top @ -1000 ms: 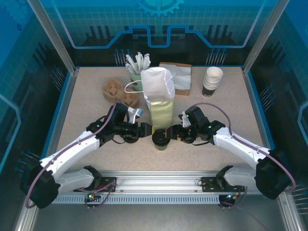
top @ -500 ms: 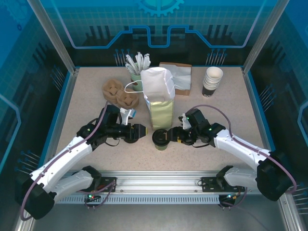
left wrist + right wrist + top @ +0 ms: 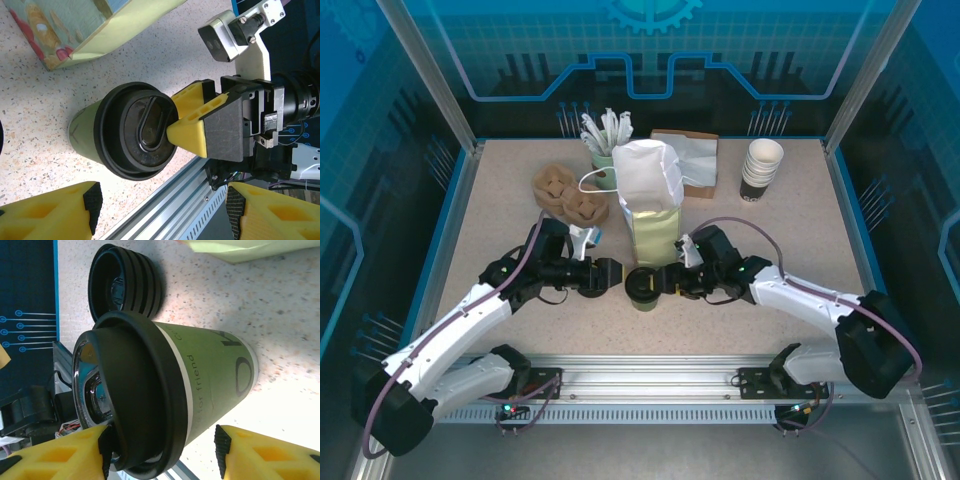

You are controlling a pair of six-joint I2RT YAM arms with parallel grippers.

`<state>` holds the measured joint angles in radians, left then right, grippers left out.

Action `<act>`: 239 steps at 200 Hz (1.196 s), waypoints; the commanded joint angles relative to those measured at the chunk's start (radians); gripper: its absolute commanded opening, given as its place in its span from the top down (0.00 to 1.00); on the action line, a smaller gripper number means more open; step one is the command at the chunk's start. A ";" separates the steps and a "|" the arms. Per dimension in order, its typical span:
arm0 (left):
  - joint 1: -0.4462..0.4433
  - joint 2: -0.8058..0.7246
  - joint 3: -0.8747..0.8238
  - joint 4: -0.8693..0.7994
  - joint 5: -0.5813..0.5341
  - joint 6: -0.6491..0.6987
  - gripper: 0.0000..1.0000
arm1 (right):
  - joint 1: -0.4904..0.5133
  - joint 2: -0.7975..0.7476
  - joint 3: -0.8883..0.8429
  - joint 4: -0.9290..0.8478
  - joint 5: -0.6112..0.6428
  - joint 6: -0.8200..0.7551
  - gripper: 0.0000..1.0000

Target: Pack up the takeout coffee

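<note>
While the takeout coffee (image 3: pixel 642 287) is standing upright on the surface (image 3: pixel 500 200), just in front of the paper bag (image 3: pixel 653 205), both arms are pointing at it from opposite sides.

On the left, the left claw (image 3: pixel 607 275) is hovering just beside the cup with its jaws spread wide and nothing between them. It is probably standing off to leave the other arm room.

In the centre, the cup is sitting with its black lid on, near a stack of lids (image 3: pixel 125 287).

On the right, the right claw (image 3: pixel 665 283) is straddling the cup, one finger by the lid rim and one by the green wall. Whether the pads are pressing cannot be told. This placement suggests a grasp being set for shifting the cup along the surface.
</note>
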<state>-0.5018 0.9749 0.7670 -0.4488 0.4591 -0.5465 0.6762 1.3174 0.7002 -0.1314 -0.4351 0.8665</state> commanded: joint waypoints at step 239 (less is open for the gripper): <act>0.327 -0.097 0.105 -0.040 -0.254 -0.087 0.26 | 0.015 -0.160 0.375 -0.499 0.117 -0.234 0.33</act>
<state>-0.2230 0.8742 0.8474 -0.5350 0.2462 -0.5888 0.7227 1.2251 1.0233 -0.5045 -0.3138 0.7151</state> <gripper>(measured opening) 0.741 0.670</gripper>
